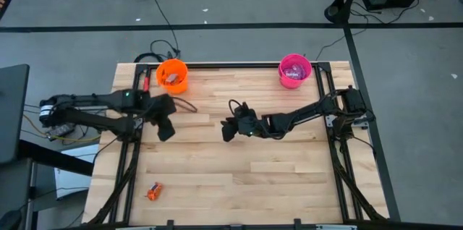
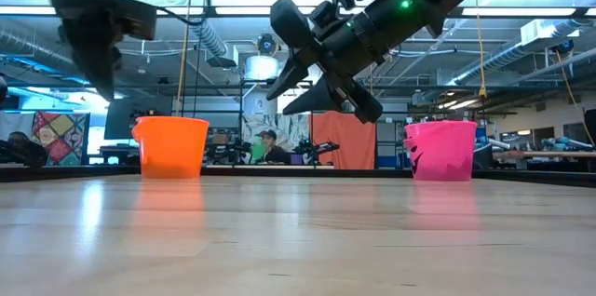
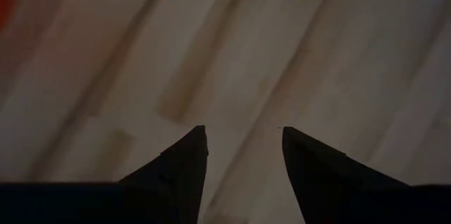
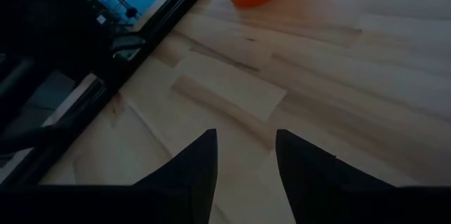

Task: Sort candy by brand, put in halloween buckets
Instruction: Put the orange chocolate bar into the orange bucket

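Note:
An orange bucket (image 1: pixel 172 76) with candies inside stands at the table's far left, and a pink bucket (image 1: pixel 294 70) holding candy stands at the far right. One orange-wrapped candy (image 1: pixel 153 191) lies flat on the wood near the front left corner. My left gripper (image 1: pixel 165 129) hangs open above bare wood, just on the near side of the orange bucket. In its wrist view the fingers (image 3: pixel 243 139) have nothing between them. My right gripper (image 1: pixel 228 130) is open above the table's middle and points toward the left edge. Its wrist view (image 4: pixel 245 143) shows only wood between the fingers.
Black frame rails (image 1: pixel 130 165) run along the table's left and right sides. A cable (image 1: pixel 189 107) loops out from my left arm near the orange bucket. In the low view both buckets (image 2: pixel 172 145) (image 2: pixel 440 149) stand at the far edge, and a person (image 2: pixel 270 147) sits in the room beyond.

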Robot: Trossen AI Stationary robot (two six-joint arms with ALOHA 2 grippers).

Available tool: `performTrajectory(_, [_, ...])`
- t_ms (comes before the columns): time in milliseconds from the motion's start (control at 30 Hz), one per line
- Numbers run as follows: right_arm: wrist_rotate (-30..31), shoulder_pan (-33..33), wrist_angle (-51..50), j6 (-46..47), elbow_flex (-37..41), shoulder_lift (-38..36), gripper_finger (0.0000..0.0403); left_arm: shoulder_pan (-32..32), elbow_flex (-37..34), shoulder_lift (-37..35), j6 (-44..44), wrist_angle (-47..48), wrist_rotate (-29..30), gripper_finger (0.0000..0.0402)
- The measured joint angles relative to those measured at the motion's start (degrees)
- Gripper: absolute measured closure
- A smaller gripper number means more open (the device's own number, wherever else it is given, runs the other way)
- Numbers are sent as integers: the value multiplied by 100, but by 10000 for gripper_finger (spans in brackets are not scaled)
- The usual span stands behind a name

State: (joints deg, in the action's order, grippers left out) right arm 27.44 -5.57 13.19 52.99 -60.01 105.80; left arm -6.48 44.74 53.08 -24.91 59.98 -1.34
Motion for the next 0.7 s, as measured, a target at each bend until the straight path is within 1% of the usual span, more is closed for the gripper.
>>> performTrajectory(100, [0,-62,-3,-47,0,0,247,515,-332,-379,-825,-406,81,213])
performTrajectory(167, [-2,-74,-32,-149,0,0,247,880,-495,-552,-1395,-470,273,213])
performTrajectory(300, [-2,-68,-37,-343,0,0,247,1610,-749,-588,-2420,-443,604,219])
performTrajectory(400, [-55,-19,-39,-390,0,0,247,2078,-845,-453,-3055,-501,746,228])
performTrajectory(533, [-362,36,-39,-396,0,0,247,2586,-849,-113,-3504,-697,816,237])
performTrajectory(700, [-717,15,-43,-372,0,0,247,3060,-849,424,-3522,-1173,819,238])
